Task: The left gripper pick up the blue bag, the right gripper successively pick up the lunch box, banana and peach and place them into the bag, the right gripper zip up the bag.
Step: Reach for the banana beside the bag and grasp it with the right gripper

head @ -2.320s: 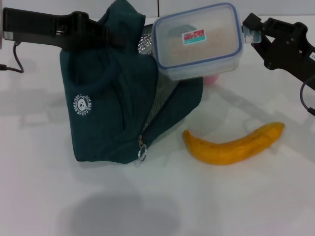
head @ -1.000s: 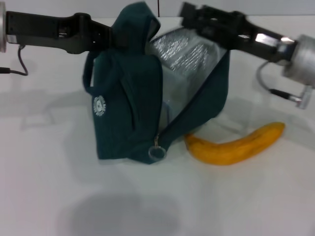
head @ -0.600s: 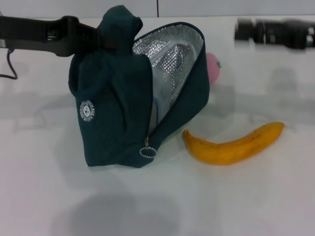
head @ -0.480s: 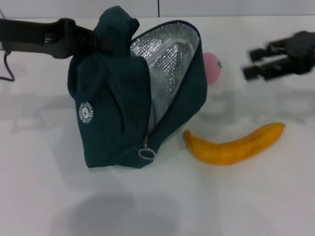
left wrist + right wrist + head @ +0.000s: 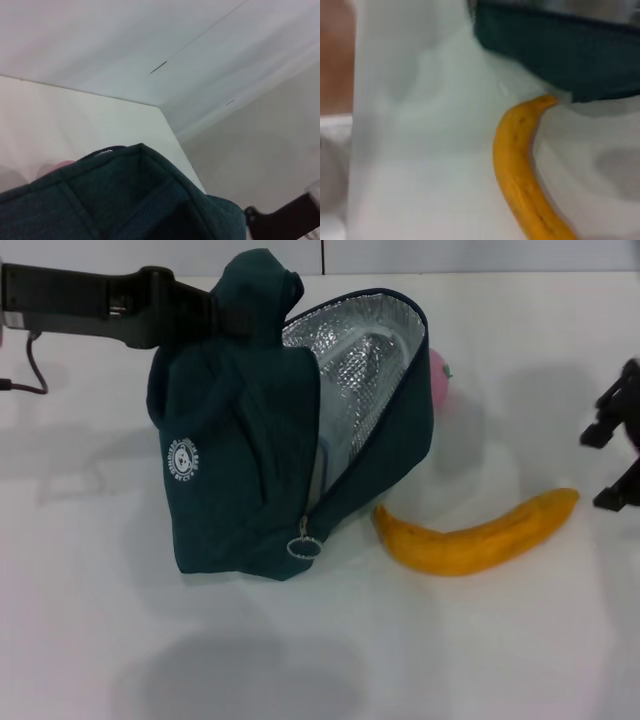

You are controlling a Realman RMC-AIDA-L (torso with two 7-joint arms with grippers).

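Left pincer (image 5: 215, 315) pinching blue bag (image 5: 250, 460) handle, banana (image 5: 480, 533) beside bag, right pincer (image 5: 615, 450) spread

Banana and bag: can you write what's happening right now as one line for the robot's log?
left gripper: holds blue bag open | right gripper: open, beside banana | banana: on table | peach: behind bag

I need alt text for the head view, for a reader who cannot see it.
The left tool holds the open blue bag up by its top on a white table. A banana lies beside the bag, a peach peeks out behind it, and the right tool hovers near the banana's far tip.
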